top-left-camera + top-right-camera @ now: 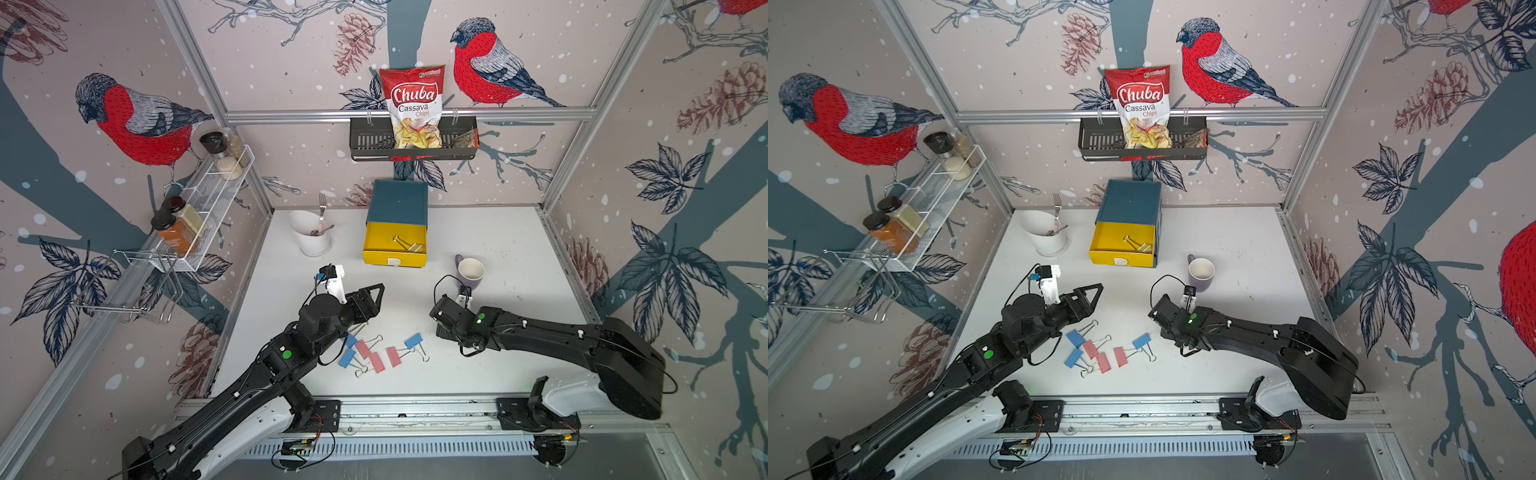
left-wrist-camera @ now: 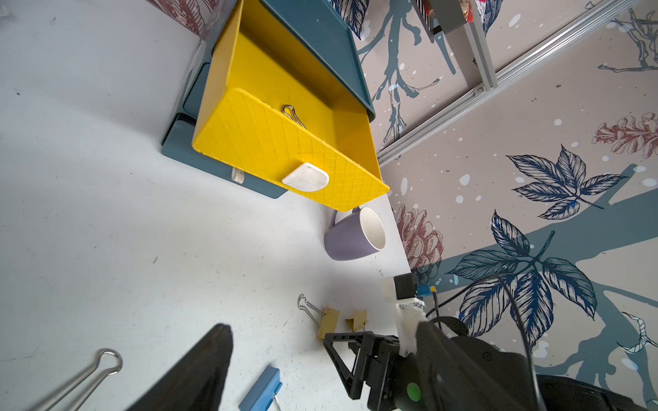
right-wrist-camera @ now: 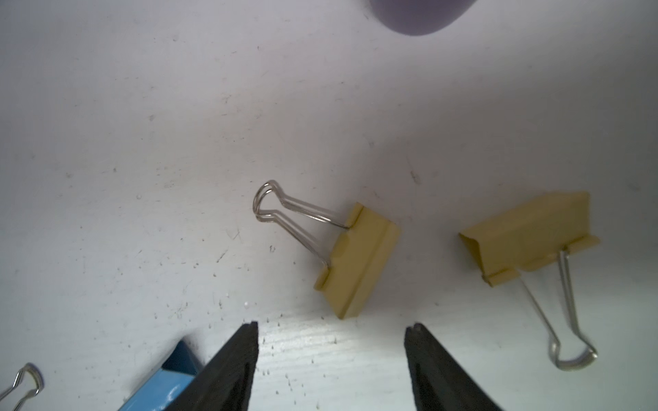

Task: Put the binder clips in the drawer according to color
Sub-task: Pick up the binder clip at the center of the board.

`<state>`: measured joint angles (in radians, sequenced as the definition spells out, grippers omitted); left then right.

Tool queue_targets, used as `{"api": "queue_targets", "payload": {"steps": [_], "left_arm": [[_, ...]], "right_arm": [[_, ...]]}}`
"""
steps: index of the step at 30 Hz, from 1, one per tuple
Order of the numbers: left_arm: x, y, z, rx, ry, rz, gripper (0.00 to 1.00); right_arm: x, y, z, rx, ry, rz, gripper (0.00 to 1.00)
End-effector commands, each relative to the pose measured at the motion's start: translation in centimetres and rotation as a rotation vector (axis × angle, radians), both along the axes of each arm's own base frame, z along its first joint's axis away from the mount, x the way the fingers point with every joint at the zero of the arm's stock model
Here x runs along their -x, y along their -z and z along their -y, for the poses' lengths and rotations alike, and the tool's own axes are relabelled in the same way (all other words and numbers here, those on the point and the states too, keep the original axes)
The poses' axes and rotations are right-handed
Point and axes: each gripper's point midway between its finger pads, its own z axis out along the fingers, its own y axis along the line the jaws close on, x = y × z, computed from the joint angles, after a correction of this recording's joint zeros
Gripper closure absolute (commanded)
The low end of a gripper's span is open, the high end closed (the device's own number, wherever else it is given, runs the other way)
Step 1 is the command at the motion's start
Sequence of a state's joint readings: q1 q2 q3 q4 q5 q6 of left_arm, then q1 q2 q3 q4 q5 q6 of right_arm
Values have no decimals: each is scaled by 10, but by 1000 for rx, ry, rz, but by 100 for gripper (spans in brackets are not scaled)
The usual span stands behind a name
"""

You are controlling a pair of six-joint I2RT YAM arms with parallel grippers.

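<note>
The drawer chest [image 1: 397, 199] stands at the back, its yellow top drawer [image 1: 395, 261] pulled out with one yellow binder clip [image 1: 411, 246] inside. Three blue clips [image 1: 413, 341] and three pink clips [image 1: 377, 362] lie between the arms. Two yellow clips [image 3: 359, 259] [image 3: 530, 236] lie on the table under my right arm, hidden in both top views. My right gripper [image 3: 331, 327] points down at them, open, with the nearer clip just ahead of its tips. My left gripper [image 1: 376, 297] hovers open and empty above the blue and pink clips.
A purple mug [image 1: 469, 272] stands right of the drawer, close behind my right gripper. A white utensil holder [image 1: 311, 243] with a fork stands left of the drawer. A chips bag [image 1: 413, 104] sits in a wall basket, and a spice rack [image 1: 208, 208] hangs on the left wall.
</note>
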<state>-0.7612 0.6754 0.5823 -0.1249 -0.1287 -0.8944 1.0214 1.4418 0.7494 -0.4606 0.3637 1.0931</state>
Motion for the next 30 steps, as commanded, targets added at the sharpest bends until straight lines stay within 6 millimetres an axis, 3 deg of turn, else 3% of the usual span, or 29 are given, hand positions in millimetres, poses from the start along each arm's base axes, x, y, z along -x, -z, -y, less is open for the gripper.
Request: {"api": "queue_targets", "payload": {"steps": [1, 19, 30], "left_arm": [[0, -4, -3, 11, -16, 1, 15], [0, -9, -6, 22, -27, 11, 16], [-1, -10, -5, 27, -26, 14, 16]], "right_arm": [[-3, 5, -5, -31, 62, 2, 30], [-8, 35, 14, 112, 101, -4, 38], [-4, 37, 16, 144, 96, -6, 54]]}}
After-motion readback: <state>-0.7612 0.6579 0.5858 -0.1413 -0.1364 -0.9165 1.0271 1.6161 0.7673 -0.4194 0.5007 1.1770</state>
